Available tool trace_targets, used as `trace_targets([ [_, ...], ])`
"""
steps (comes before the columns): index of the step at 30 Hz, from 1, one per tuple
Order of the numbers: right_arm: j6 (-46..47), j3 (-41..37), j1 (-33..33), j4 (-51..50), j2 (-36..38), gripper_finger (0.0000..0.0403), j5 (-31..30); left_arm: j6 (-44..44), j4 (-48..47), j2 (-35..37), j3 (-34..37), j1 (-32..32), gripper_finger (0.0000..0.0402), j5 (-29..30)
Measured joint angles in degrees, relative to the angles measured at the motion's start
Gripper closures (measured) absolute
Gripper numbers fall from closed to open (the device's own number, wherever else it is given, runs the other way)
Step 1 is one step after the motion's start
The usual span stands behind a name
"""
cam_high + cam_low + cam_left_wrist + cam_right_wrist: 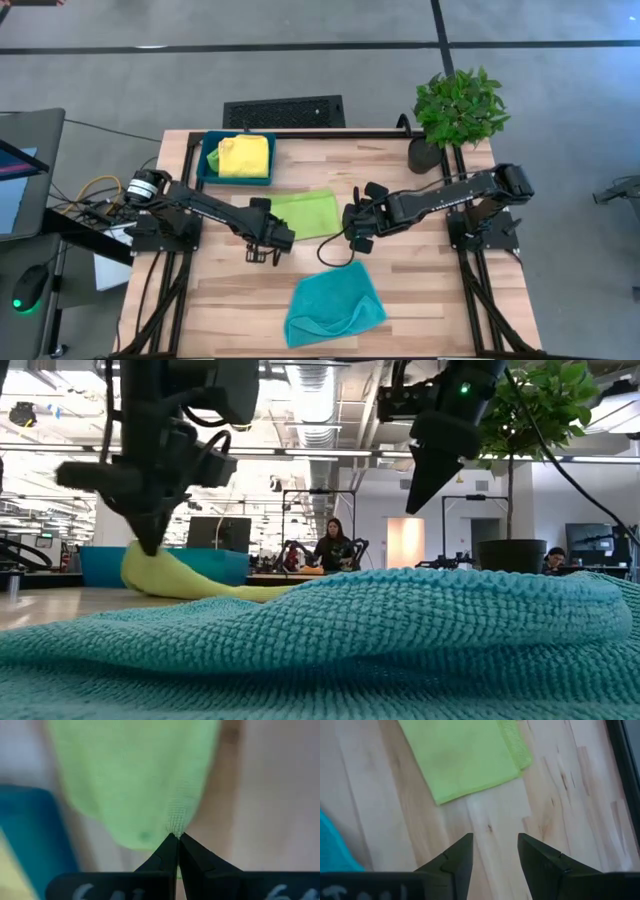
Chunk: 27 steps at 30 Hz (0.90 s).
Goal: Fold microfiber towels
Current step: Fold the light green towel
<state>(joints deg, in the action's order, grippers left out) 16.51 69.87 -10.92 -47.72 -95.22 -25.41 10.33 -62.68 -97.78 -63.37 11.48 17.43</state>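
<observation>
The left gripper (176, 836) pinches the lime green towel (300, 211) beside the tray (207, 170), ready to fold it; the right gripper (494, 851) waits open near the towel's other end

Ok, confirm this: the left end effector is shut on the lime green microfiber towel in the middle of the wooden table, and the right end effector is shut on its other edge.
Not quite. The left end effector is shut on the lime green microfiber towel, but the right end effector is open and empty, hovering over the bare wooden table just beyond the towel's edge. The right wrist view shows this.
</observation>
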Motion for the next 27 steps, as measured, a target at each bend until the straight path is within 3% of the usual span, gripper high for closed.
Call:
trace_targets([
  [4,0.02,0.0,-1.01,0.42,0.0,0.0223,0.0,-1.33,1.64,0.0,0.0,-0.56,0.0401,8.05],
  [7,0.04,0.0,-1.48,0.5,-0.01,0.0224,0.0,-5.75,6.74,-0.02,0.0,-1.46,0.0401,10.08],
  [15,1.53,0.0,-1.48,0.63,0.0,0.0223,0.0,-24.94,26.68,-0.04,0.0,-3.8,0.0401,6.64],
  [27,1.61,-0.02,-1.47,0.83,0.0,0.0223,0.0,-39.58,40.39,-2.75,0.03,-8.72,0.0401,6.16],
])
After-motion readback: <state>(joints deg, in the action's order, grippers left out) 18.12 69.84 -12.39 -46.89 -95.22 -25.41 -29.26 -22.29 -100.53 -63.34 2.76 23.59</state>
